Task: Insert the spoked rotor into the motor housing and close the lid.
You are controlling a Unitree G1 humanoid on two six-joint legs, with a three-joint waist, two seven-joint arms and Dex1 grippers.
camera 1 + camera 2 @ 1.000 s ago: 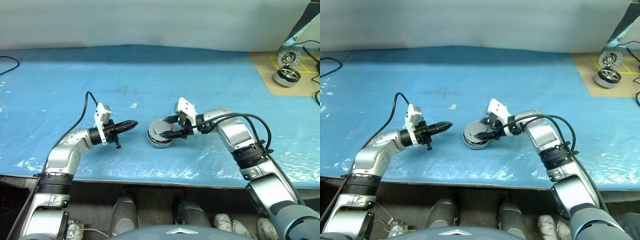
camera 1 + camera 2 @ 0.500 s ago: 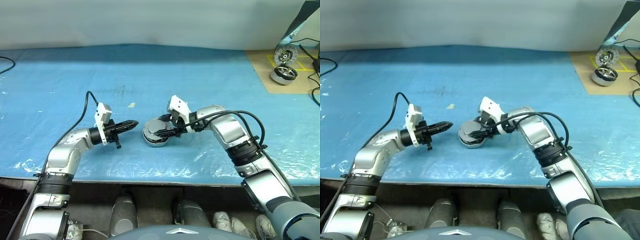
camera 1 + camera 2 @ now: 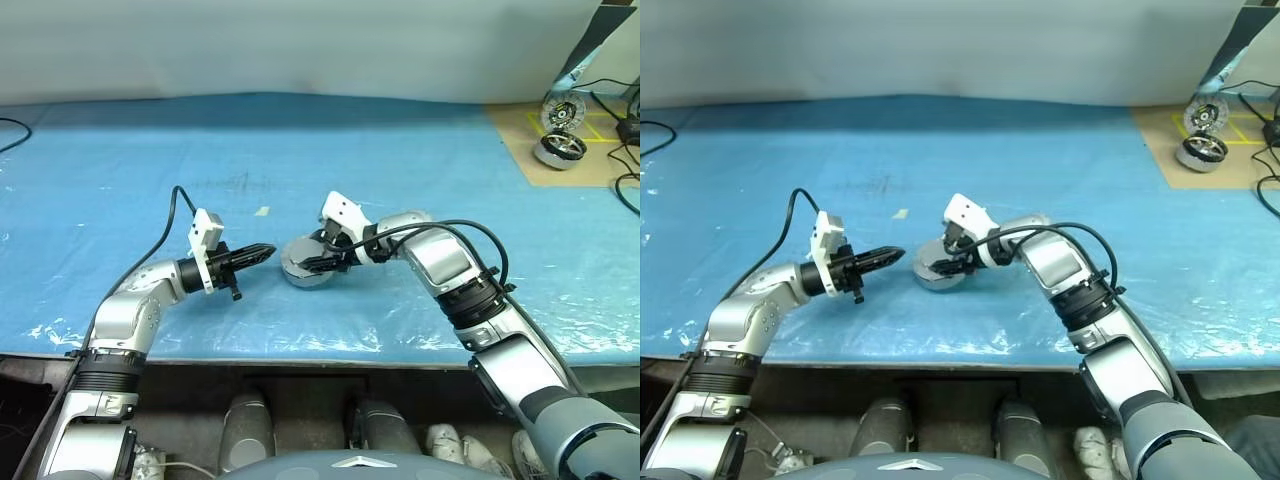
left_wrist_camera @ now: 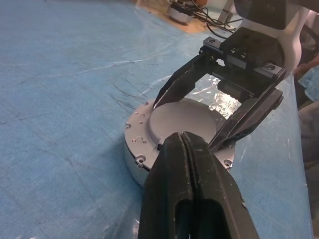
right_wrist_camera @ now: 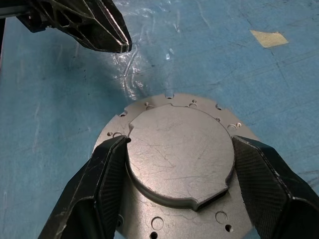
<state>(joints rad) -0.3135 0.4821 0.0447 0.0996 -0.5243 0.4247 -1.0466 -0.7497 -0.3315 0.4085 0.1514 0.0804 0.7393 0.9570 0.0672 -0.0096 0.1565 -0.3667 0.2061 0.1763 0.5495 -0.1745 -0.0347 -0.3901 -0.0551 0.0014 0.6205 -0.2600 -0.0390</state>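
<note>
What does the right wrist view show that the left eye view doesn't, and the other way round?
Right wrist view: screw holes in the motor housing flange, and the right gripper clasping its raised centre plate. Left eye view: the tan board with a spare motor, far right. Both: the housing, the right gripper, the shut left gripper and the tape scrap.

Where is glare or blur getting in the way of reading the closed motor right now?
Left wrist view: bright glare off the plastic sheet behind the right claw; the left claw is blurred up close. Right wrist view: the lid is sharp, its scratches legible. Head views: even light, wrinkles in the blue sheet shine near the table edge.
</note>
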